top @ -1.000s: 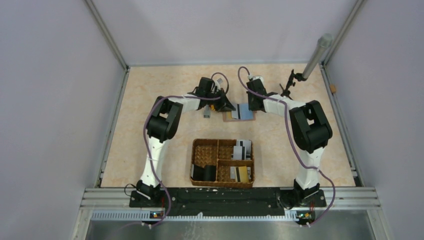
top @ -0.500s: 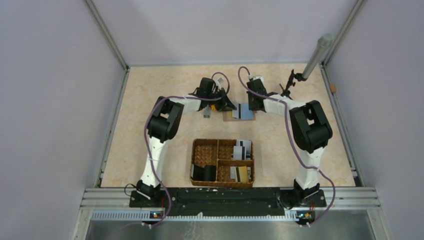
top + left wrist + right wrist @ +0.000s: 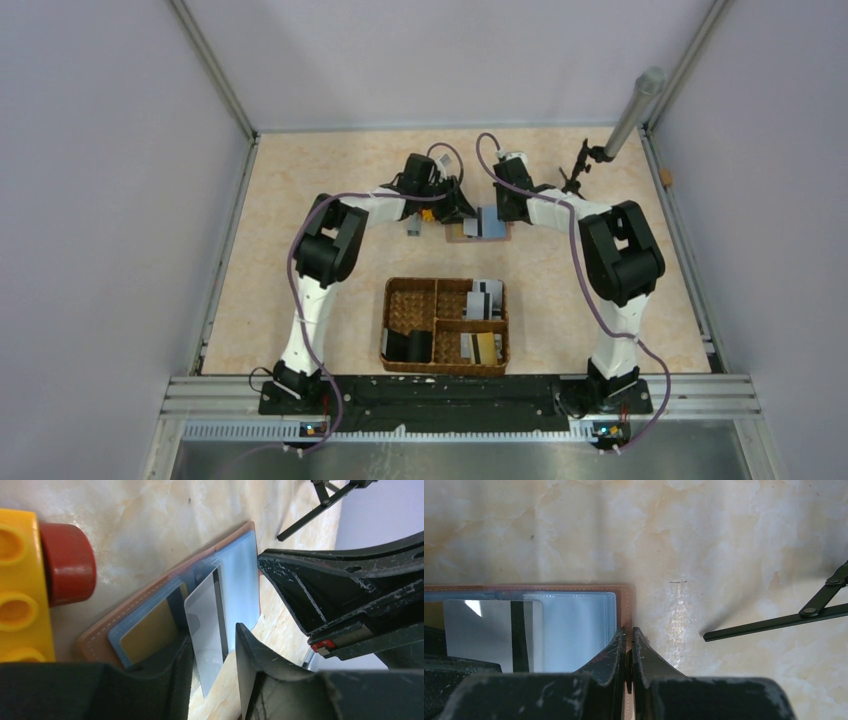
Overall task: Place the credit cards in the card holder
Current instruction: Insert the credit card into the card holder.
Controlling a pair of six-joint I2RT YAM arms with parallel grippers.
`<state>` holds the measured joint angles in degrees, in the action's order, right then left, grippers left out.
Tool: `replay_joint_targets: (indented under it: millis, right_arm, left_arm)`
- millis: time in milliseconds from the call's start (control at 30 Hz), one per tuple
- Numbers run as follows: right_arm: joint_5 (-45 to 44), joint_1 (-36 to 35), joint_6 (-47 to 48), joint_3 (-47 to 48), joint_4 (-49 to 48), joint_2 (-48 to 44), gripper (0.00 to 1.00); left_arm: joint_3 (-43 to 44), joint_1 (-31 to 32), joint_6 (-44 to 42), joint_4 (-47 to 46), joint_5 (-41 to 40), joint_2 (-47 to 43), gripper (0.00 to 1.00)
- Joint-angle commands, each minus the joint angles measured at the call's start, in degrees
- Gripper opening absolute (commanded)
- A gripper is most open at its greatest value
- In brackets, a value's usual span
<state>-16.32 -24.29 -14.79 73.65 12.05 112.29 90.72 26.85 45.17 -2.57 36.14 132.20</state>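
Top view: the left gripper (image 3: 458,207) and right gripper (image 3: 503,208) flank the card holder (image 3: 470,237) between them.

Left wrist: the silver credit card (image 3: 205,625), half pocketed, should be pushed in straight. The jaws are partly open and grip nothing.

Right wrist: the closed tips touch the holder's rim, probably steadying it.

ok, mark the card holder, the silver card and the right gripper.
card holder (image 3: 240,582), left wrist view, blue inner pocket.
silver card (image 3: 205,630), left wrist view, grey face beside its stripe.
right gripper (image 3: 629,632), right wrist view, midway between fingertips.
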Motion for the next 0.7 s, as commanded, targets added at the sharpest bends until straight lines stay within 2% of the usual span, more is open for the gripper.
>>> replay_joint_targets:
  millis: [0, 300, 667]
  right_arm:
    - [0.1, 0.1, -0.7, 2.5, 0.1, -0.4, 0.00]
    - [-0.1, 0.1, -0.6, 2.4, 0.1, -0.8, 0.00]
    - [-0.1, 0.1, -0.5, 2.2, 0.1, -1.0, 0.00]
  left_arm:
    - [0.7, 0.1, -5.3, 8.8, -6.2, -2.6, 0.41]
    - [0.3, 0.3, -8.2, 15.0, -10.5, -5.4, 0.58]
    - [0.6, 1.7, -6.5, 15.9, -9.4, -4.9, 0.58]
